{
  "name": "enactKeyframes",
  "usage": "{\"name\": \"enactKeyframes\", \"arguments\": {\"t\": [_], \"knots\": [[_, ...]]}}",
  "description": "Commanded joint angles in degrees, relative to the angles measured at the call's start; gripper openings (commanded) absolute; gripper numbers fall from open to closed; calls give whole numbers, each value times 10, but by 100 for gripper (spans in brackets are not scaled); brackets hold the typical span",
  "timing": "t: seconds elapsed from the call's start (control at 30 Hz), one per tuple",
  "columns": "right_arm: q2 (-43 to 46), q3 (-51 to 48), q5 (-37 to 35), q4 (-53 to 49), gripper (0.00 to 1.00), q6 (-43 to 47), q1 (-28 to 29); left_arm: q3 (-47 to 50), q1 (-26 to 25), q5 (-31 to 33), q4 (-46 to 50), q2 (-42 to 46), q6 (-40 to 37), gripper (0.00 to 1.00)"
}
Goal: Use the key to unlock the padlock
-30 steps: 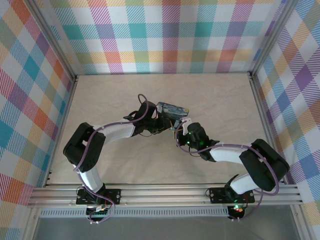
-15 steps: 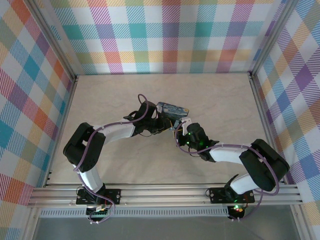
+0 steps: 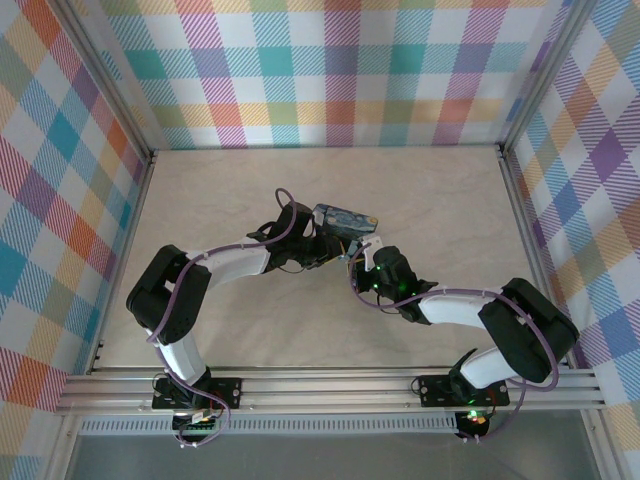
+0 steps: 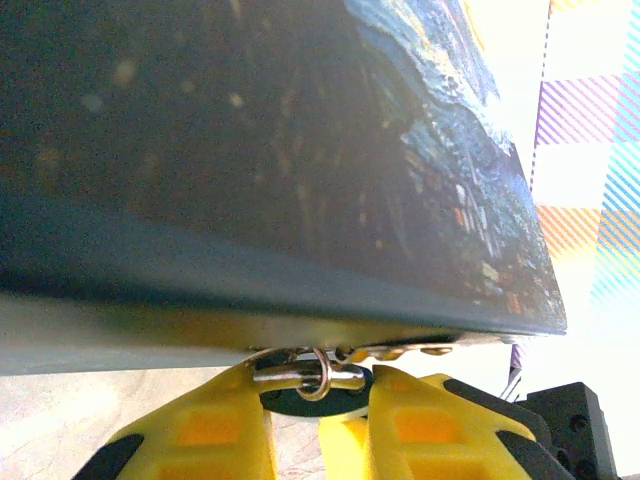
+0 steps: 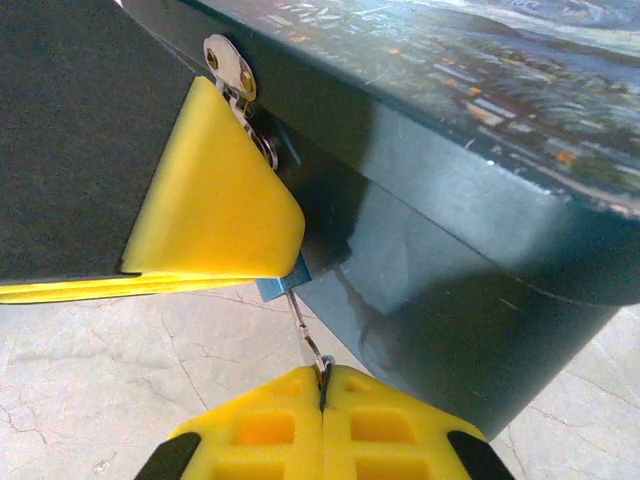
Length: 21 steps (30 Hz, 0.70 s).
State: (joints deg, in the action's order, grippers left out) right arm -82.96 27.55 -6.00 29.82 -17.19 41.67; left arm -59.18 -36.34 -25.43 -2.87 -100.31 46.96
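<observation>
1. At mid-table, the tin [image 3: 345,218] stands between the two arms. The padlock [image 5: 276,288] hangs at its hasp [image 5: 228,62] on the side wall, just above the table [image 5: 90,380].
2. Left gripper [image 4: 318,388]: fingers clenched on the padlock, probably to steady it so that it cannot swing away from the key.
3. Right gripper [image 5: 322,385]: fingers pressed together on the key [image 5: 303,325], a thin sliver slanting up to the padlock's blue underside.
4. Whether the key is fully seated in the keyhole cannot be told. The unlocking turn appears not yet made.
</observation>
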Motion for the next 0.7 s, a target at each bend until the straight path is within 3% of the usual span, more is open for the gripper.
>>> {"name": "enactKeyframes", "arguments": {"t": [0.0, 0.67], "knots": [[-8, 33, 16, 78, 0, 23, 11, 4, -12, -22, 9, 14, 5, 13], [7, 37, 58, 81, 0, -7, 12, 8, -12, -11, 9, 11, 6, 13]]}}
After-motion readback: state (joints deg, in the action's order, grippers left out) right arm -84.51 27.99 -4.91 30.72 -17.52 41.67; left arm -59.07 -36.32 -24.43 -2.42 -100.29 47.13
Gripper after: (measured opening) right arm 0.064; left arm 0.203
